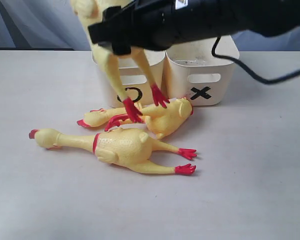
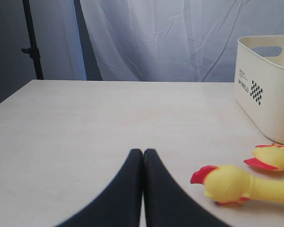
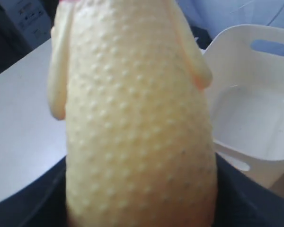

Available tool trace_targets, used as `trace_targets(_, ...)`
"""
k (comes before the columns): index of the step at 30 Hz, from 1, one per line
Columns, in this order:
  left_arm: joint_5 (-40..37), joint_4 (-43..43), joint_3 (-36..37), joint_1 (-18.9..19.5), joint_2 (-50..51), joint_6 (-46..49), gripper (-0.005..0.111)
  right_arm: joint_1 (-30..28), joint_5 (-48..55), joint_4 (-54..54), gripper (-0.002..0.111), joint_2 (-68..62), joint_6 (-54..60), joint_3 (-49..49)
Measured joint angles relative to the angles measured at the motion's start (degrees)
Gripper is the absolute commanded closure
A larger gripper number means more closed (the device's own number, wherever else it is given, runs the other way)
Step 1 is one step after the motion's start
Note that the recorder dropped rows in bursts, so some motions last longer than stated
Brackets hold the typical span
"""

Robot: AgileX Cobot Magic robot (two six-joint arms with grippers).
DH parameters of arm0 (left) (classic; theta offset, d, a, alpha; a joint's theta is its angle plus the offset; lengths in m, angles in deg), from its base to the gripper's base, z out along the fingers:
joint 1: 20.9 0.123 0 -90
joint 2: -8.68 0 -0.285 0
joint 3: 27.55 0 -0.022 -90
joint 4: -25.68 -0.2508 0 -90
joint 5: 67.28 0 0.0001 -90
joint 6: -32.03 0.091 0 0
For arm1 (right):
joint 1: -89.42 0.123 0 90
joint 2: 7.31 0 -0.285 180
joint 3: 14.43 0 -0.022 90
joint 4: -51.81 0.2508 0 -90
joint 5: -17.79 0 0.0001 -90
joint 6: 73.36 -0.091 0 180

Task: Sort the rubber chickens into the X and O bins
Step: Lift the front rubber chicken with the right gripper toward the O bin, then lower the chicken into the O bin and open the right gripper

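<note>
Gripped big yellow rubber chicken (image 1: 111, 70) with right end effector (image 1: 119, 34), left end effector (image 2: 143, 156) closed, empty. Probably needed lowering into cream plastic O bin (image 1: 132, 67).

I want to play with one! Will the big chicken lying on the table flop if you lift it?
Probably floppy: the lifted chicken has legs dangling loosely. The big chicken likely won't roll; it lies flat, legs splayed.
</note>
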Motion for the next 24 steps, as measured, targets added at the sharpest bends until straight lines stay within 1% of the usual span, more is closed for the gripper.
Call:
trace_targets(1,0.0,0.0,0.0,0.0,0.0,0.0,0.107,-2.02,0.65,0.0,0.109,-1.99,-0.96,-3.02)
trace_targets(4,0.0,0.0,0.0,0.0,0.0,0.0,0.107,-4.42,1.8,-0.24,0.109,-5.01,-1.34,-8.12)
trace_targets(6,0.0,0.0,0.0,0.0,0.0,0.0,0.107,-5.78,2.08,-0.29,0.109,-8.47,-1.55,-13.13)
trace_targets(9,0.0,0.0,0.0,0.0,0.0,0.0,0.107,-6.28,0.95,-0.76,0.109,-12.45,-1.55,-16.93)
trace_targets(13,0.0,0.0,0.0,0.0,0.0,0.0,0.107,-6.4,-3.92,-2.4,0.109,-17.19,-1.58,-19.99)
trace_targets(17,0.0,0.0,0.0,0.0,0.0,0.0,0.107,-6.69,-10.35,-4.93,0.109,-21.63,-1.58,-20.98)
trace_targets(24,0.0,0.0,0.0,0.0,0.0,0.0,0.107,-9.18,-21.56,-3.63,0.109,-27.15,-1.58,-21.11)
